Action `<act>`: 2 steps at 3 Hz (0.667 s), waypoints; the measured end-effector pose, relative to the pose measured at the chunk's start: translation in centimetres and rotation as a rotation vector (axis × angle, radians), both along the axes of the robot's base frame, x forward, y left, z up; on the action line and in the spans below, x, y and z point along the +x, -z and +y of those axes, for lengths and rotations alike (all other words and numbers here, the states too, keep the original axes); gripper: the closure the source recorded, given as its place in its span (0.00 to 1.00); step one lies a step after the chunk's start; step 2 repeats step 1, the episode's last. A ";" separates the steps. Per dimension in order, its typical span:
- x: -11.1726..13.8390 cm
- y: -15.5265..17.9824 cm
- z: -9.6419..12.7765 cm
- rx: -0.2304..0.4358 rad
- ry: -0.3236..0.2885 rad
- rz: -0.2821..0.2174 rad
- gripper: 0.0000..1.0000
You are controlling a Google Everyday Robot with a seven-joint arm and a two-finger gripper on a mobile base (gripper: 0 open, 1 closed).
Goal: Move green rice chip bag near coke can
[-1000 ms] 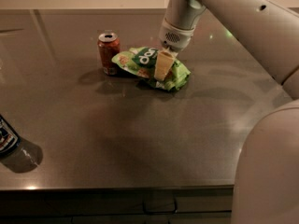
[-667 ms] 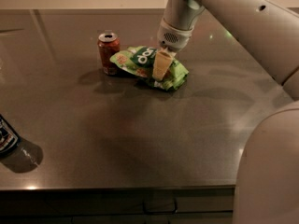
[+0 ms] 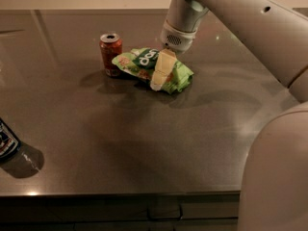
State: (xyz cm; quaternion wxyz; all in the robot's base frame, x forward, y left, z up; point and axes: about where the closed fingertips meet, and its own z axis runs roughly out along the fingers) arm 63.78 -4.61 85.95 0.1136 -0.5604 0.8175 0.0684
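The green rice chip bag (image 3: 179,75) lies crinkled on the dark table, its left end right next to the coke can (image 3: 110,53). The coke can stands upright at the back left of the table. My gripper (image 3: 160,75) reaches down from the upper right and sits over the middle of the bag, covering part of its front. The bag looks to rest on the table surface.
A dark can with a blue-white label (image 3: 6,141) stands at the left edge near the front. The table's front edge (image 3: 120,192) runs across the bottom. My arm (image 3: 250,28) crosses the upper right and my body (image 3: 276,177) fills the lower right.
My gripper and the bag have shifted a little to the left, so the bag's left end is closer to the coke can. The can has not moved.
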 end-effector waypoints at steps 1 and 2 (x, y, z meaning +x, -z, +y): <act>0.0 0.0 0.0 0.000 0.000 0.000 0.00; 0.0 0.0 0.0 0.000 0.000 0.000 0.00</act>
